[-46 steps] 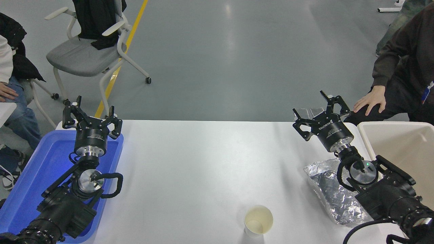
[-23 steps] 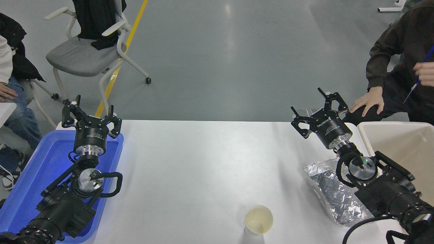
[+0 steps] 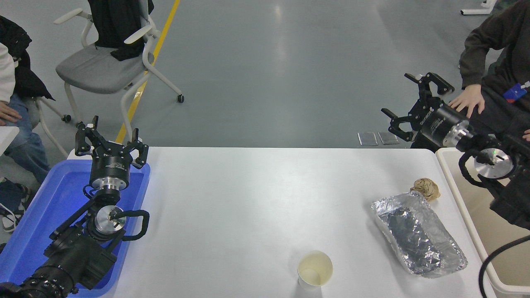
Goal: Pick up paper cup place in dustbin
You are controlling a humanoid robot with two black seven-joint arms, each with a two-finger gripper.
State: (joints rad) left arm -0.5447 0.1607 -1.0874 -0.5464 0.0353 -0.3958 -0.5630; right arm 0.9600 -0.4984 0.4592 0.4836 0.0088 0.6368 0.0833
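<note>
The paper cup (image 3: 314, 269) stands upright near the table's front edge, right of centre, white with a pale cream inside. The beige dustbin (image 3: 463, 194) sits at the right edge, partly covered by my right arm. My right gripper (image 3: 414, 97) is open and empty, raised beyond the table's far right corner, far from the cup. My left gripper (image 3: 111, 138) is open and empty, parked over the blue tray at the lower left.
A silver foil bag (image 3: 418, 234) lies at the right, with a crumpled brown paper ball (image 3: 425, 188) behind it. A blue tray (image 3: 37, 211) sits at the left. A person's hand (image 3: 467, 101) is close behind the right gripper. A chair (image 3: 103, 62) stands far left.
My right arm has swung up and to the right, away from the foil bag, uncovering the brown paper ball. The person at the right has shifted back. The cup and left arm have not moved.
</note>
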